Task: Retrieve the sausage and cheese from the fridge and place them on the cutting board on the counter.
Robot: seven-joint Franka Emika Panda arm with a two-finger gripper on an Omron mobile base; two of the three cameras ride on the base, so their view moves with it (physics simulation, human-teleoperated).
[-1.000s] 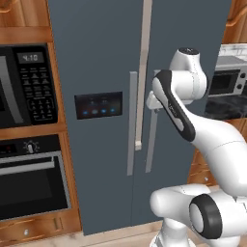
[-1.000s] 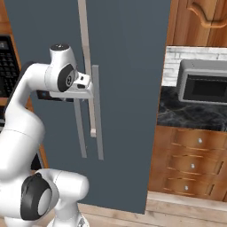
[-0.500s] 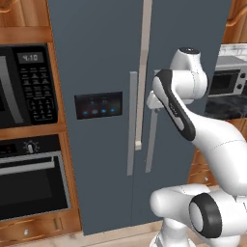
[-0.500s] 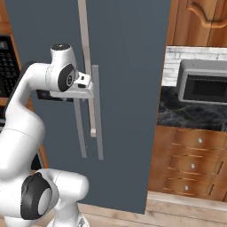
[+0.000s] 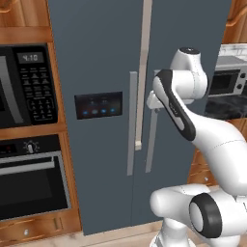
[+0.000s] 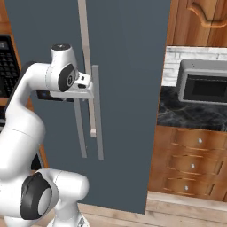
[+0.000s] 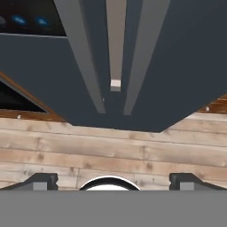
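Note:
The dark blue-grey fridge [image 5: 96, 48] stands with both doors shut, so the sausage and cheese are hidden. The cutting board is out of view. My gripper [image 6: 91, 84] is in front of the fridge, clear of both door handles. From the left side the hand [image 5: 152, 99] is partly masked by my own arm. In the hand view the gripper [image 7: 114, 181] is open, fingertips [image 7: 42, 181] spread wide with nothing between them, looking down along both handles [image 7: 82, 57] to the floor. The black marble counter [image 6: 186, 115] lies right of the fridge.
A black built-in microwave [image 5: 24, 87] and oven [image 5: 29, 178] sit in wooden cabinets left of the fridge. A silver microwave [image 6: 204, 86] stands on the counter above brown drawers [image 6: 195, 164]. A black panel with blue lights [image 5: 98, 104] is on the left door.

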